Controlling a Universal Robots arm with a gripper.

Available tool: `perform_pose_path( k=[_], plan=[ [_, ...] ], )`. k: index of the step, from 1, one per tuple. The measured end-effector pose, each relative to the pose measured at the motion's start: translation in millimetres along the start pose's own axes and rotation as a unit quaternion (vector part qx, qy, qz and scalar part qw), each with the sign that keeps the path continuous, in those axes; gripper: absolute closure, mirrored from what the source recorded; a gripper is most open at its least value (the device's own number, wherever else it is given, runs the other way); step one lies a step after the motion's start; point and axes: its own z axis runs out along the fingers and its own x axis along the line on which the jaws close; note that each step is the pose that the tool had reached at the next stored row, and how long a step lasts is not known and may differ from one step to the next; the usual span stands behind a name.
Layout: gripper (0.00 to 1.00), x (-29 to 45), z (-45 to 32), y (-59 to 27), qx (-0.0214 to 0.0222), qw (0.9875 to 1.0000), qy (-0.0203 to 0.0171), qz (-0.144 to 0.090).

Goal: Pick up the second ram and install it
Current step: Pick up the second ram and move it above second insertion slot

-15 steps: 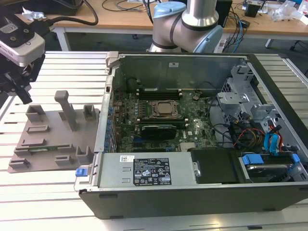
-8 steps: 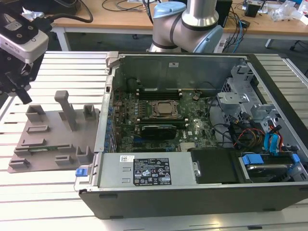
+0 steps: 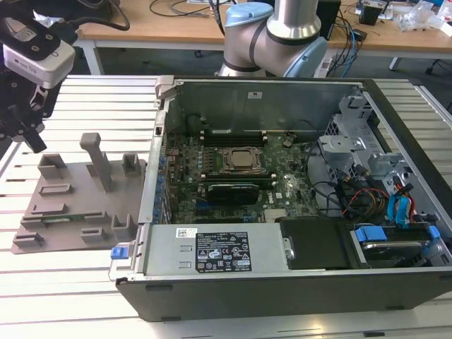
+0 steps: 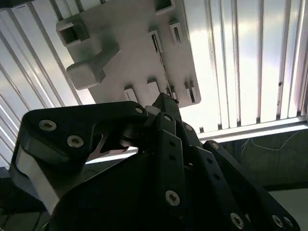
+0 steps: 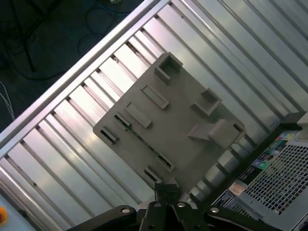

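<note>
Gripper (image 5: 166,188): fingertips pressed together with nothing between them, hanging above one edge of the tray and clear of it.
Tray (image 3: 74,201): grey holder with upright posts, lying flat on the slatted metal table (image 3: 70,289).
Second ram (image 5: 144,143): slim dark strip on edge in the long slot across the tray's middle, untouched.
Computer case (image 3: 282,275): open, just beside the tray on the exterior view's right.
</note>
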Motion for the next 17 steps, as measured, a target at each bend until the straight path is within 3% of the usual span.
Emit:
perform_pose_path(
  k=[4,8,10,12,15,16,17],
  plan=[
    [0.90,0.0,0.0,0.0,-0.0004,0.9999,0.0007,-0.016],
    [0.90,0.0,0.0,0.0,-0.0019,0.9972,0.0033,-0.074],
    [0.90,0.0,0.0,0.0,-0.0026,0.9946,0.0047,-0.104],
    [0.90,0.0,0.0,0.0,-0.0036,0.9898,0.0064,-0.142],
    [0.90,0.0,0.0,0.0,-0.0041,0.9868,0.0073,-0.162],
    [0.90,0.0,0.0,0.0,-0.0044,0.9847,0.0079,-0.174],
    [0.90,0.0,0.0,0.0,-0.0046,0.9834,0.0082,-0.181]
  ],
)
